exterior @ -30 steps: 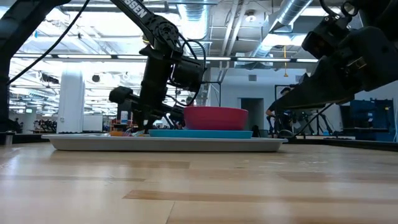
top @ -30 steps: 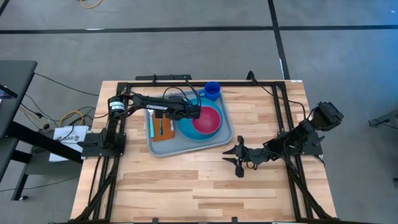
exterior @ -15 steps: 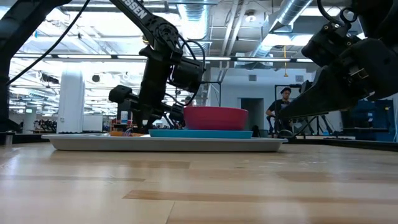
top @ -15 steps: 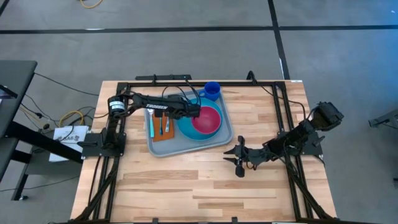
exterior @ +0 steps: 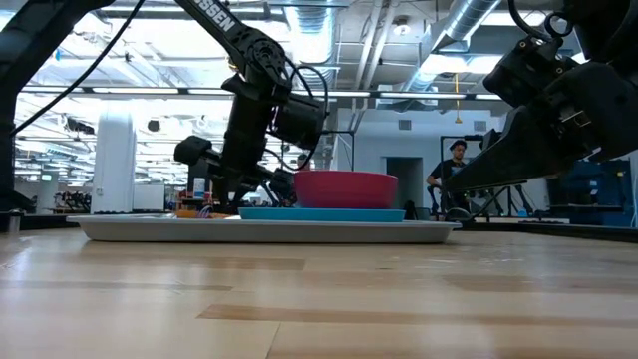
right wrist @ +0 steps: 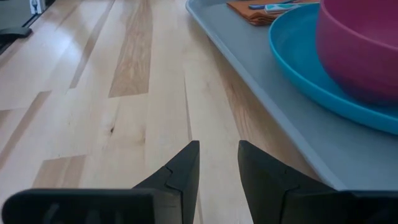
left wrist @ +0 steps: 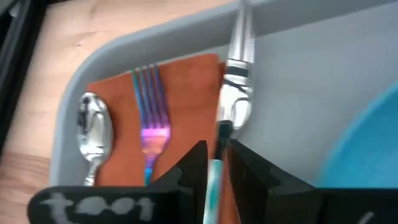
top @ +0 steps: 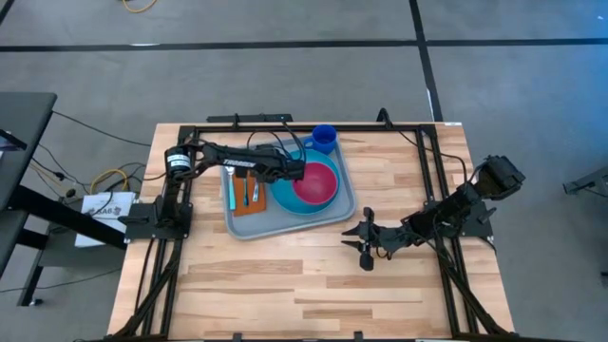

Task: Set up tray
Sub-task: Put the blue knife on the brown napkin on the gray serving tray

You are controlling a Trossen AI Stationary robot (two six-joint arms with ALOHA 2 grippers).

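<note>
The grey-blue tray (top: 337,214) lies mid-table. On its left part lies a rust-brown napkin (left wrist: 180,93) with a spoon (left wrist: 93,134) and a fork (left wrist: 149,118). Along the napkin's plate-side edge lies a knife (left wrist: 239,68) with a teal handle. My left gripper (left wrist: 216,163) hangs over the napkin, shut on the knife. A pink bowl (top: 316,183) stands on a blue plate (top: 283,195) in the tray's right part. My right gripper (right wrist: 218,155) is open, low over the table (right wrist: 124,124) off the tray's near right corner. My left gripper pinches the knife's teal handle (left wrist: 213,180) between its two fingers, just behind the blade. It comes slanting down from the tray's left side and the fingers lie along the knife. The blade tip (left wrist: 241,18) points at the tray's far rim; whether it rests there is unclear.
A blue cup (top: 324,139) stands in the tray's far right corner. A black frame (top: 285,126) runs round the table's edges. Bare wood (top: 285,285) spreads along the near side. A person (exterior: 454,175) stands in the room behind.
</note>
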